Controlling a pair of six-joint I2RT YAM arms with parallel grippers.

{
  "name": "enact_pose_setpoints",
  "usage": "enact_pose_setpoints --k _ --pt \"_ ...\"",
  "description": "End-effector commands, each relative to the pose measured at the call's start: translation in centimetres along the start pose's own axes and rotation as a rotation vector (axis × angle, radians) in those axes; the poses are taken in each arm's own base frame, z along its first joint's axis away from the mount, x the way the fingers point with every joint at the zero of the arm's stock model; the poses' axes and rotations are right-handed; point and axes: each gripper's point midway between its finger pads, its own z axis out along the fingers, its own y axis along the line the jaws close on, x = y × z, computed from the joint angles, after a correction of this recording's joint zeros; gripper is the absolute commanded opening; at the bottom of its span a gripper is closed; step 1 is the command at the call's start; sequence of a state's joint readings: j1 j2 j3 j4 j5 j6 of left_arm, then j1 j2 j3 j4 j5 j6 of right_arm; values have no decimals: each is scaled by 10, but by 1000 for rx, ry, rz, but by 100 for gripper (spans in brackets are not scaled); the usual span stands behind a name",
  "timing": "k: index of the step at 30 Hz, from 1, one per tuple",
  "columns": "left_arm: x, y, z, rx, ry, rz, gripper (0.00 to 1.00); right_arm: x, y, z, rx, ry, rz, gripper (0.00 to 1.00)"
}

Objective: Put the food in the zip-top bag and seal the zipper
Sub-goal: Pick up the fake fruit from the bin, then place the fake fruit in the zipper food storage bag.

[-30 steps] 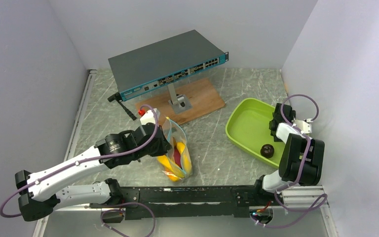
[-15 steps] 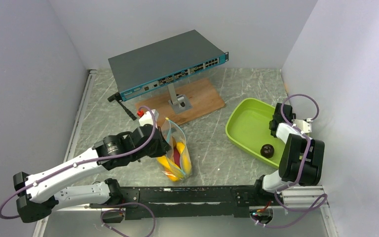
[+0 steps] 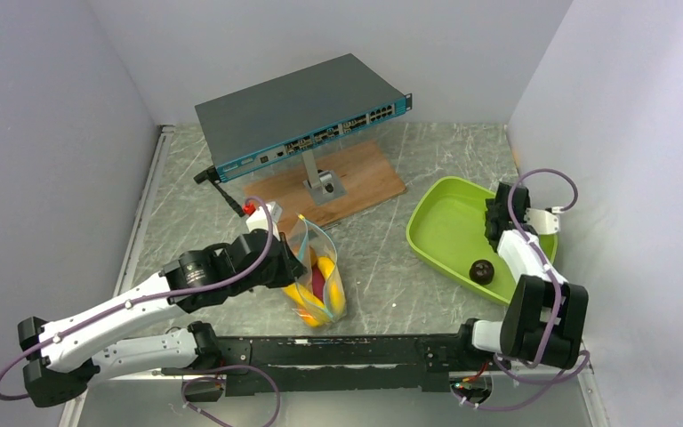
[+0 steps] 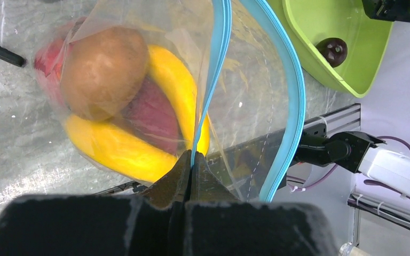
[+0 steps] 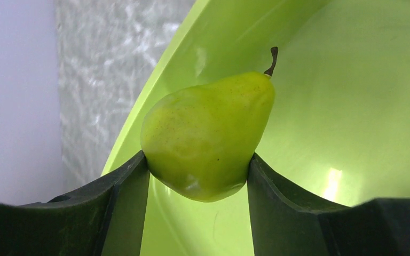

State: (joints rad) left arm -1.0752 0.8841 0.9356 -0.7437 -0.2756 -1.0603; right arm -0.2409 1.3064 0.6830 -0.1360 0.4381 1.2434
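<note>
The clear zip-top bag [image 3: 322, 267] stands near the table's front with its mouth open. Inside it are a yellow banana [image 4: 117, 149], a brown round fruit [image 4: 104, 72], a purple piece [image 4: 152, 114] and a red piece [image 4: 48, 53]. My left gripper [image 4: 192, 162] is shut on one teal zipper [image 4: 216, 69] strip; the other strip [image 4: 293, 106] bows away. In the lime-green tray [image 3: 440, 222], my right gripper [image 5: 197, 159] has a finger pressed against each side of the green pear [image 5: 208, 133]. A dark round fruit [image 3: 480, 269] lies in the tray's near corner.
A grey network switch [image 3: 298, 111] sits on a stand over a wooden board [image 3: 365, 173] at the back. A black tool [image 3: 218, 184] lies left of the board. Walls close in on the left, back and right. The tray's rim [image 5: 139, 122] curves beside the pear.
The right gripper's fingers have closed in onto the pear, and the right arm has shifted. The left arm has drifted slightly left, still pinching the bag's edge.
</note>
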Motion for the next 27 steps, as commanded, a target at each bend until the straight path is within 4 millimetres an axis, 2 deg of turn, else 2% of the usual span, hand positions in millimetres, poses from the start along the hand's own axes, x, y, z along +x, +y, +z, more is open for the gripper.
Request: enact_pose_setpoints --k 1,3,5,9,10,11,14,17,19,21,27 --pt "-3 -10 -4 56 -15 -16 0 16 42 -39 -142 93 -66 0" --pt "-5 -13 -7 65 -18 -20 0 25 54 -60 -180 116 -106 0" --pt "-6 -13 -8 62 -18 -21 0 43 68 -84 -268 168 -156 0" --pt "-9 -10 -9 53 -36 -24 0 94 85 -140 -465 295 -322 0" --pt "-10 -9 -10 55 -42 -28 0 113 89 -162 -553 338 -404 0" --pt "-10 -8 -9 53 -46 -32 0 120 90 -174 -612 349 -466 0" --pt "-11 -7 -9 63 -61 -49 0 159 78 -231 -829 437 -691 0" --pt "-10 -4 -8 74 -71 -67 0 188 50 -276 -1031 527 -845 0" --pt "-9 -3 -8 82 -77 -72 0 199 30 -304 -1162 560 -906 0" --pt "-9 -2 -8 79 -83 -73 0 201 26 -333 -1293 559 -930 0" --pt "-14 1 -13 64 -99 -78 0 200 43 -415 -1577 515 -1038 1"
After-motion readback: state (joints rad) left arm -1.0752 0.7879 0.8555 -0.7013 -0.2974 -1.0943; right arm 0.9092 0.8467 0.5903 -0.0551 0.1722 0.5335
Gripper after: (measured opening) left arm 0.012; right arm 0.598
